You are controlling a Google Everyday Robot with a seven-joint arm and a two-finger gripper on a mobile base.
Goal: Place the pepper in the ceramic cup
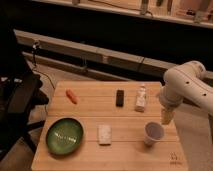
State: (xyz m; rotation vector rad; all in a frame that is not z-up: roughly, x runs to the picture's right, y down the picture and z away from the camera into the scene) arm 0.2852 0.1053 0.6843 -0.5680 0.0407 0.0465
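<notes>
Currently, item one: pepper [72, 96], small, orange, lying flat on the worktop [95, 114] toward its 10 o'clock corner, with nothing holding it. Long axis: diagonal, roughly 11 o'clock to 5 o'clock; which end is the stem cannot be told. Item two: ceramic cup [153, 133], pale, upright, mouth up, at the worktop's 4 o'clock, well apart from the pepper; nothing seen inside. Item three: gripper [166, 117], hanging from the white arm [185, 85] near the cup's 1 o'clock, by the worktop's right edge, far from the pepper; whether open or closed cannot be told. Progress, as judged: nothing done; approach, grasp, carry and release are all left. Also present: black block [119, 97] and white bottle [141, 98] at 12 to 1 o'clock, green plate [76, 131] at 8 o'clock, white pad [104, 134] at 6 o'clock.
</notes>
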